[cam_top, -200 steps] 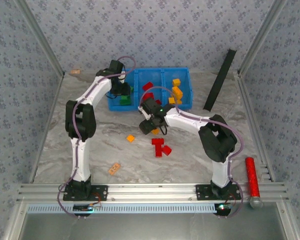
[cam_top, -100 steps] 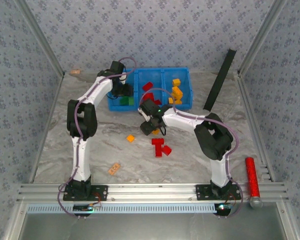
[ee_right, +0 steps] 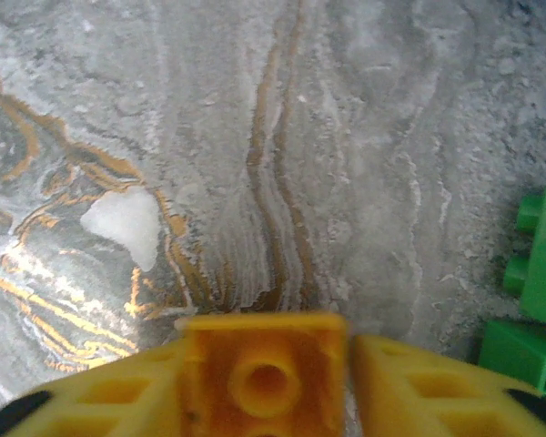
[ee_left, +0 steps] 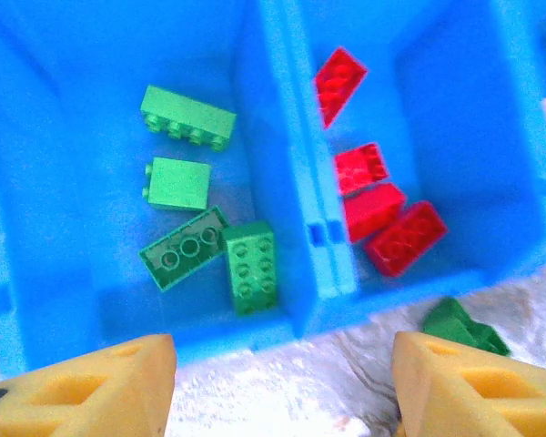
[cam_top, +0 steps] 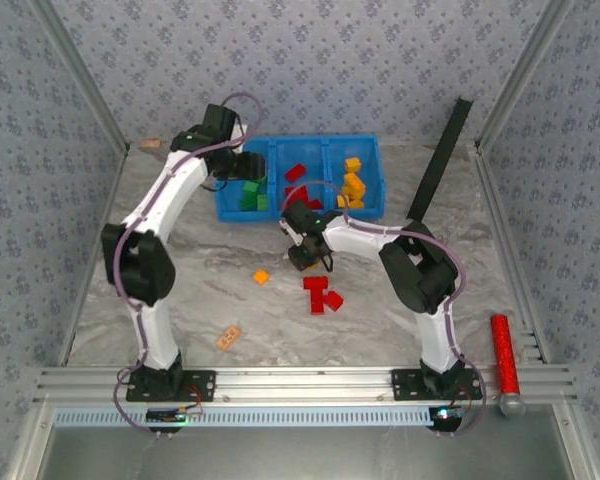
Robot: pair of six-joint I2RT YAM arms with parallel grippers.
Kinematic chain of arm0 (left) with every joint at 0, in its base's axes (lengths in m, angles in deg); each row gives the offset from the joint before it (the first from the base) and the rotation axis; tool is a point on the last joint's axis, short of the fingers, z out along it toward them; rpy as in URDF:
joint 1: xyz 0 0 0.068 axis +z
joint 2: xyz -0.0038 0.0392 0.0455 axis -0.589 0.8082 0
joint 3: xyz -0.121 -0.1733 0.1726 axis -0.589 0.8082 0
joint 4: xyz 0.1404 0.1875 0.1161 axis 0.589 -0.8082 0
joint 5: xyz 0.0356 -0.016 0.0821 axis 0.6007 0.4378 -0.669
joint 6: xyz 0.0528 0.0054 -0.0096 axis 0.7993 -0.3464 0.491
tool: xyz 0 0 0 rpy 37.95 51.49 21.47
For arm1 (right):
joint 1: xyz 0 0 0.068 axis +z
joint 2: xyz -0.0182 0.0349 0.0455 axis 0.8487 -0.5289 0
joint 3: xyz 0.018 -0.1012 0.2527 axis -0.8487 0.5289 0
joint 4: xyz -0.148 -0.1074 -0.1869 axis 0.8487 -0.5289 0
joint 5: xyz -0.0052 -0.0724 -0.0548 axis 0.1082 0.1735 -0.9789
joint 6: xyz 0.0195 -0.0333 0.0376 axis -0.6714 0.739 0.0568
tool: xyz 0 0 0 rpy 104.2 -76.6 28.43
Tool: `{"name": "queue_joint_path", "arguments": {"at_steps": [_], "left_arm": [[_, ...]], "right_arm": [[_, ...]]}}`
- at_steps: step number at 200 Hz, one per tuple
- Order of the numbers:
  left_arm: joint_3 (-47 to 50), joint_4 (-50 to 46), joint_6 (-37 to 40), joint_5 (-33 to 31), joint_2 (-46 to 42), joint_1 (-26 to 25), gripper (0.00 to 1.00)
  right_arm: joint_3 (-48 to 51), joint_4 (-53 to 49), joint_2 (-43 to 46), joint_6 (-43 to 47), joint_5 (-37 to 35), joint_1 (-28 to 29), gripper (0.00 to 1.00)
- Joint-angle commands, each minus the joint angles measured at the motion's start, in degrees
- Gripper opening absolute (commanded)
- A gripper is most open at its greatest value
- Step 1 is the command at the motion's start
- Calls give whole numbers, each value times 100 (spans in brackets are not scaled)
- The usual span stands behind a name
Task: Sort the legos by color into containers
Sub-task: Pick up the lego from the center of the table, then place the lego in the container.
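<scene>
The blue bin (cam_top: 372, 150) holds green legos (ee_left: 248, 266) in its left compartment, red legos (ee_left: 403, 237) in the middle one and orange-yellow legos (cam_top: 353, 181) in the right one. My left gripper (ee_left: 282, 393) hangs open over the bin's near wall, above the green compartment, with nothing between its fingers (ee_left: 118, 387); in the top view the left gripper (cam_top: 242, 168) is at the bin's left end. My right gripper (ee_right: 264, 387) is closing on an orange lego (ee_right: 264, 369) low over the table, just in front of the bin (cam_top: 306, 254).
Loose on the table lie an orange lego (cam_top: 262, 276), red legos (cam_top: 320, 292) and a pale peach flat piece (cam_top: 228, 338). Green legos (ee_right: 537, 273) sit just right of the right gripper. A black strip (cam_top: 440, 160) leans at the back right. A red cylinder (cam_top: 504, 355) lies by the rail.
The left gripper has opened over the green compartment and its elbow has swung left. The right gripper is closing on the orange lego in front of the bin.
</scene>
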Motion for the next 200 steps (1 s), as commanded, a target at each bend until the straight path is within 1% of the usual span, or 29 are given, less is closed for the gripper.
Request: {"name": "queue_joint_path", "arguments": {"at_steps": [1, 11, 35, 62, 70, 95, 121, 149, 165, 168, 178, 200], "left_arm": [[543, -134, 81, -17, -686, -83, 65], [889, -128, 64, -64, -991, -108, 65], [1924, -71, 37, -200, -1807, -159, 66], [3055, -103, 29, -328, -2635, -302, 67], [3334, -95, 20, -318, -2828, -373, 67], [4024, 27, -39, -322, -3141, -679, 67], [4620, 432, -151, -322, -3046, -950, 68], [4843, 796, -215, -390, -2702, -1197, 68], [4863, 879, -205, -453, -2507, -1363, 68], [4864, 1038, -197, -462, -2472, -1390, 68], [4849, 1140, -170, -478, -2338, -1461, 68], [4773, 1235, -160, -523, -1992, -1577, 68]], "right_arm": [[-66, -147, -155, 2, 76, -37, 39], [-36, -188, -122, -2, 47, -35, 35], [79, -304, 90, -51, -27, -50, 30], [92, -519, 544, -63, 69, -112, 28], [55, -743, 706, -63, 114, -161, 28], [-187, -1095, 1229, -63, 155, -399, 28], [-486, -1240, 1642, -48, 134, -837, 28], [-893, -1308, 1653, 29, -96, -1328, 28], [-1121, -1219, 1524, 52, -120, -1595, 28], [-1173, -1213, 1487, 52, -125, -1640, 28], [-1349, -1183, 1326, 52, -138, -1765, 28], [-1723, -1120, 919, 140, -185, -1914, 29]]}}
